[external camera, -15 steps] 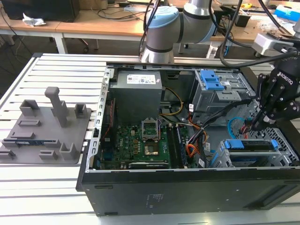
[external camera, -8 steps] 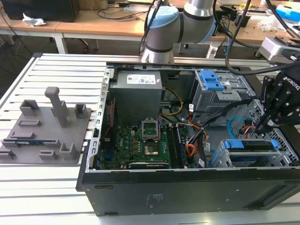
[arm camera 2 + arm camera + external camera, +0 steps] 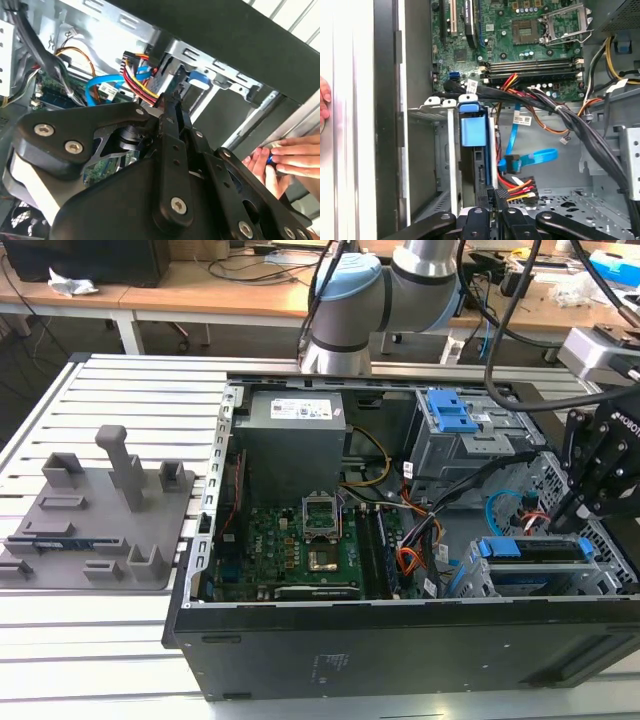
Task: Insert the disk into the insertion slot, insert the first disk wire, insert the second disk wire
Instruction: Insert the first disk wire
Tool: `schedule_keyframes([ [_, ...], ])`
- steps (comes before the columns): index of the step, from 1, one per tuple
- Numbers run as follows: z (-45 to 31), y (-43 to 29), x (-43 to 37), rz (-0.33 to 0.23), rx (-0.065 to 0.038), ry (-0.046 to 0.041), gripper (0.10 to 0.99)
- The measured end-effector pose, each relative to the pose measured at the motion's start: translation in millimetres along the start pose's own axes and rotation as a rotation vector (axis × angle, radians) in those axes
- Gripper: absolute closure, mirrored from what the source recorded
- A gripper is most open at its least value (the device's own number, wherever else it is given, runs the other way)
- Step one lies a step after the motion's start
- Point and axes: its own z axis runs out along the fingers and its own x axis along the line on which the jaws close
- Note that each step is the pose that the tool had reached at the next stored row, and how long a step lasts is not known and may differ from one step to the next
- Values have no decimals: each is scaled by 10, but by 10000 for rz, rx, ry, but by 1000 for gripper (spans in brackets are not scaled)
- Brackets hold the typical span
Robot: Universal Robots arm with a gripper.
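Note:
The disk (image 3: 479,170), in its blue caddy, sits inside the insertion slot (image 3: 451,160); in the exterior view the disk (image 3: 535,558) lies in the low grey bay (image 3: 478,585) at the case's right. My gripper (image 3: 495,196) is shut at the disk's rear edge on the black plug of the first disk wire (image 3: 520,186), a red, orange and black bundle. In the second wrist view that bundle (image 3: 142,82) runs into my fingertips (image 3: 170,107). The second disk wire (image 3: 537,157), light blue, loops beside it, and its plug end lies by the disk's edge. My gripper (image 3: 568,515) hangs over the bay.
A person's hand (image 3: 280,155) rests outside the case wall. Thick black cable bundles (image 3: 570,120) cross above the bay. The taller cage with a blue latch (image 3: 450,415) stands behind. The motherboard (image 3: 310,545) fills the case's middle; a grey fixture (image 3: 100,510) sits on the exterior view's left.

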Motion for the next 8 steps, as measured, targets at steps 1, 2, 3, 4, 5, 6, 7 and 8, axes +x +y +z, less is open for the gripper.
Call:
schedule_keyframes([
  [1,2,13,8,2,40,-19,922],
  [2,5,35,18,0,59,-88,922],
  [3,7,43,25,-8,57,-211,922],
  [4,7,45,31,-16,57,-317,922],
  [5,8,46,40,-29,55,-487,922],
  [6,9,45,49,-39,54,-625,922],
  [7,10,44,55,-47,52,-732,922],
  [8,11,44,56,-51,49,-778,922],
])
